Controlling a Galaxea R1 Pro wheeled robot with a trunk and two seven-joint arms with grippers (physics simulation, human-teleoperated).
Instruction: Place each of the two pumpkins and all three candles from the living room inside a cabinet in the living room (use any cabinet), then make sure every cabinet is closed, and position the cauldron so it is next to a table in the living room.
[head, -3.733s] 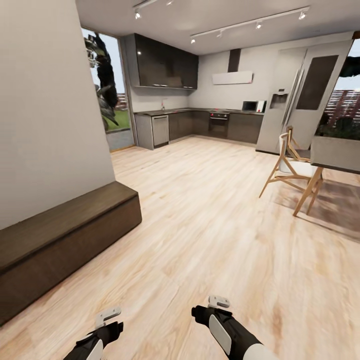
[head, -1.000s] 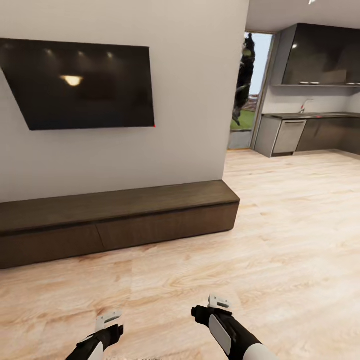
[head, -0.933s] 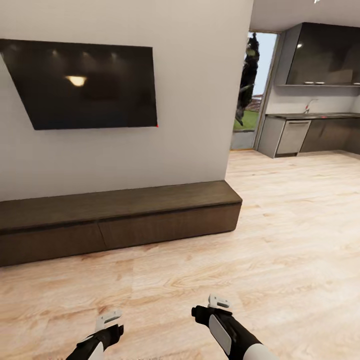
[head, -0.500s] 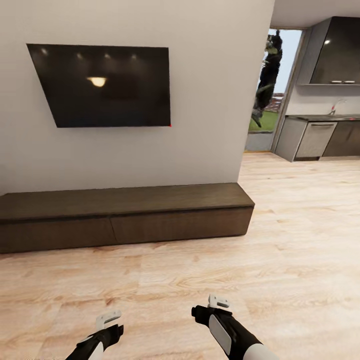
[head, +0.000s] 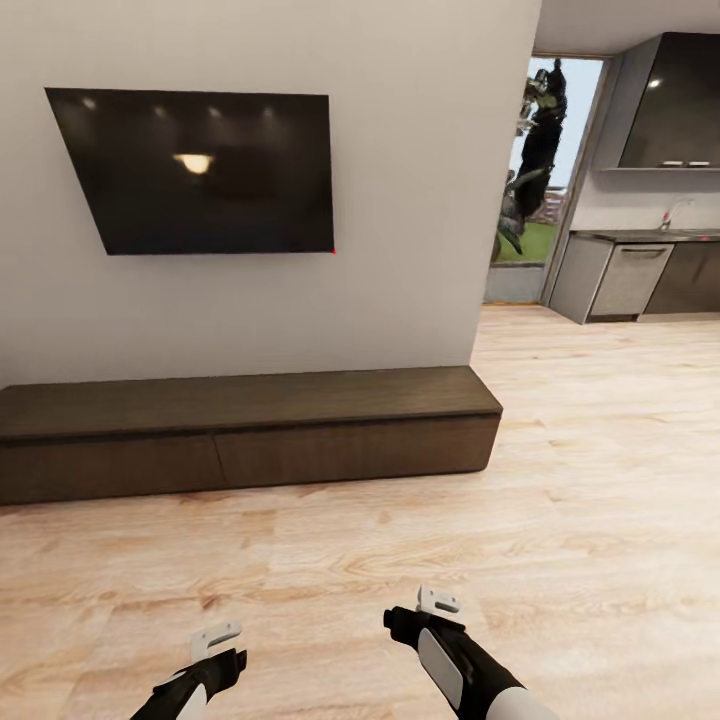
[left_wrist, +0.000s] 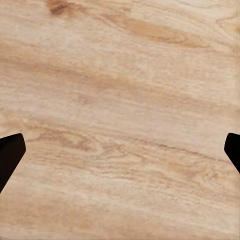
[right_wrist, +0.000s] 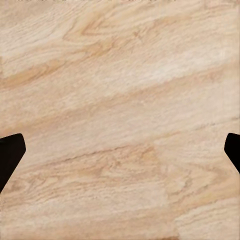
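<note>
Room: living room with a pale wood floor (head: 560, 480), a plain light wall (head: 400, 200) ahead, and a kitchen opening off to the right.
TV: a dark flat screen (head: 200, 172) hangs on the wall, above the cabinet, with ceiling lights reflected in it.
Cabinet: the long, low, dark brown unit (head: 250, 435) sits on the floor against the wall under the TV; its flat top is bare and its fronts sit flush, closed.
Doorway: right of the wall's end, a tall glass opening (head: 535, 180) shows greenery and sky.
Kitchen: dark grey base units with a dishwasher (head: 625, 280) stand at far right, and dark wall cupboards (head: 680, 100) hang above them.
Left gripper: low in the head view (head: 218, 640), over bare floor, well short of the cabinet; in the left wrist view the two dark fingertips (left_wrist: 11, 155) sit at opposite edges, spread wide with only floorboards between them.
Right gripper: also low in the head view (head: 437, 602), over the floor, right of the left one; in the right wrist view its fingertips (right_wrist: 11, 155) are likewise wide apart and hold nothing.
</note>
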